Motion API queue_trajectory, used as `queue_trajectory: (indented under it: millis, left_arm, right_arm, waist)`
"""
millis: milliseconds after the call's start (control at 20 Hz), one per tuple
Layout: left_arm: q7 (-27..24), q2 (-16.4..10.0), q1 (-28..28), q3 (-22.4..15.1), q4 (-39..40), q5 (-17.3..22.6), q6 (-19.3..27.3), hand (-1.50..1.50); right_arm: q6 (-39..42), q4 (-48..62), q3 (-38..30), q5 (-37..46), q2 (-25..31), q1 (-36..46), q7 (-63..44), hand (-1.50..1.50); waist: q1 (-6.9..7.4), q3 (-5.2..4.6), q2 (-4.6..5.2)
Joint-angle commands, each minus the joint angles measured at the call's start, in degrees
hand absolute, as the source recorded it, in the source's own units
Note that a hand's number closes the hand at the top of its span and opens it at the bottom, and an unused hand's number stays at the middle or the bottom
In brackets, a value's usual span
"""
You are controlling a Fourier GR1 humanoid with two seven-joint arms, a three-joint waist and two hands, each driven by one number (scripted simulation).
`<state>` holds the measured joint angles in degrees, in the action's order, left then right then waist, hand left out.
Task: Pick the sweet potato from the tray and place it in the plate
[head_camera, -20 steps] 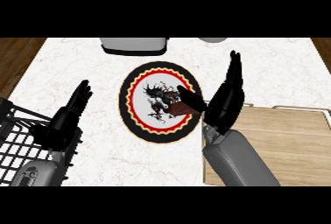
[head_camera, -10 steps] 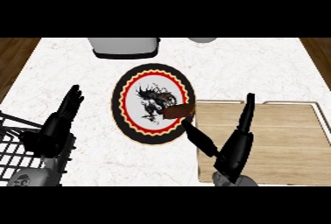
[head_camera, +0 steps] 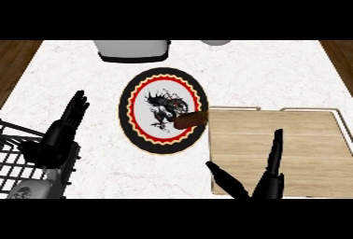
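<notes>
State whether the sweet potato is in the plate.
In: the sweet potato rests on the right rim of the plate, beside the tray.

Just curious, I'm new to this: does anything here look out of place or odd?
The sweet potato lies across the plate's right rim, not in its middle, one end pointing toward the wooden tray. Nothing looks spilled or damaged.

Right hand (head_camera: 268, 184) palm cut off at lower edge.
</notes>
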<state>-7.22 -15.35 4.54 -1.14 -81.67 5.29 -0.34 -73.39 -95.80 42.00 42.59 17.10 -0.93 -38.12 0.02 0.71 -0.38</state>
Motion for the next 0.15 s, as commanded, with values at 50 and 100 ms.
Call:
queue_trajectory:
  millis: [50, 100]
  left_arm:
    - [1.45, -0.47, -1.83, 1.55, 2.69, 0.06, -0.23, 0.00]
    - [0.41, -1.54, -3.07, 2.13, 3.01, 0.68, -1.77, 0.00]
  right_arm:
    - [-9.13, -0.26, 4.51, -4.60, 2.83, -5.01, 5.12, -1.50]
    - [-9.37, 1.85, 1.87, -5.83, 2.61, -0.58, 5.71, -1.50]
  waist:
    - [-0.05, -0.62, 0.40]
    - [0.32, -0.61, 0.45]
